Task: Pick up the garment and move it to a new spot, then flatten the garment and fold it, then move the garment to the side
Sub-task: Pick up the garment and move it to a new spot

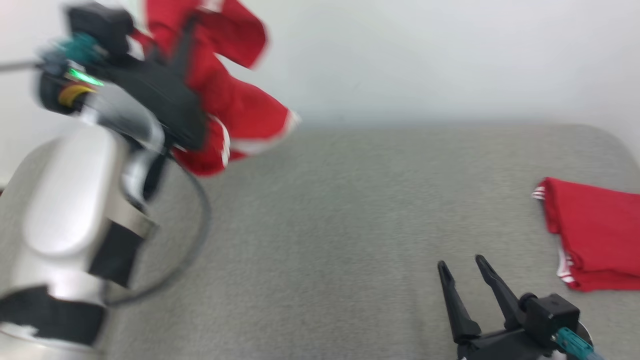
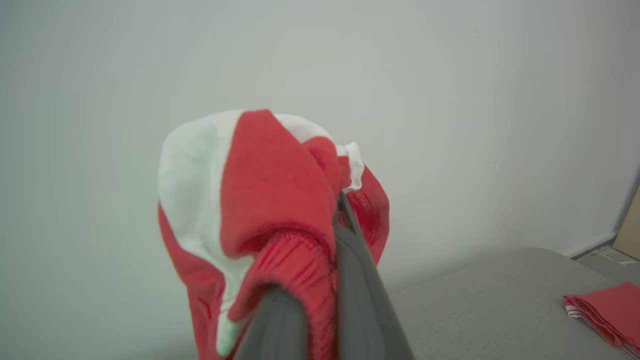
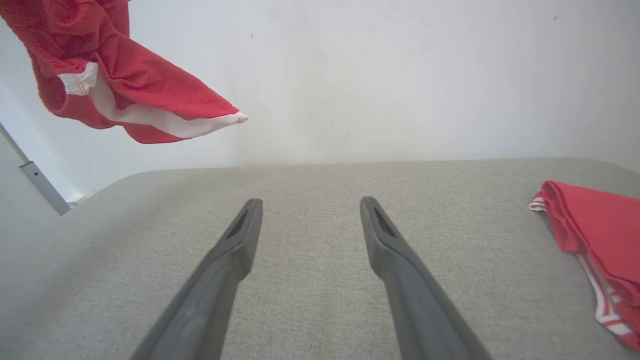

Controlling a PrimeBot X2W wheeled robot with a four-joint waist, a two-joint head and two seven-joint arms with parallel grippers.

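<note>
a grey fabric-covered table [image 1: 350,225] with rounded far corners runs up to a plain white wall [image 1: 450,60]. on its right side lies a folded red cloth [image 1: 600,230], flat, with white stripes showing along its left edge. a pale metal strip [image 3: 42,185] stands past the table's far left corner. a tan panel edge [image 2: 631,225] shows beyond the right end.

- The table [image 1: 325,225]: grey, fine woven fleck.
- The garment [image 1: 235,105]: red, with white trim bands and a white panel.
- The folded garment [image 1: 595,235] at the table's right edge: red, thin white stripes along its border.
- The right gripper [image 1: 461,262]: black.
</note>
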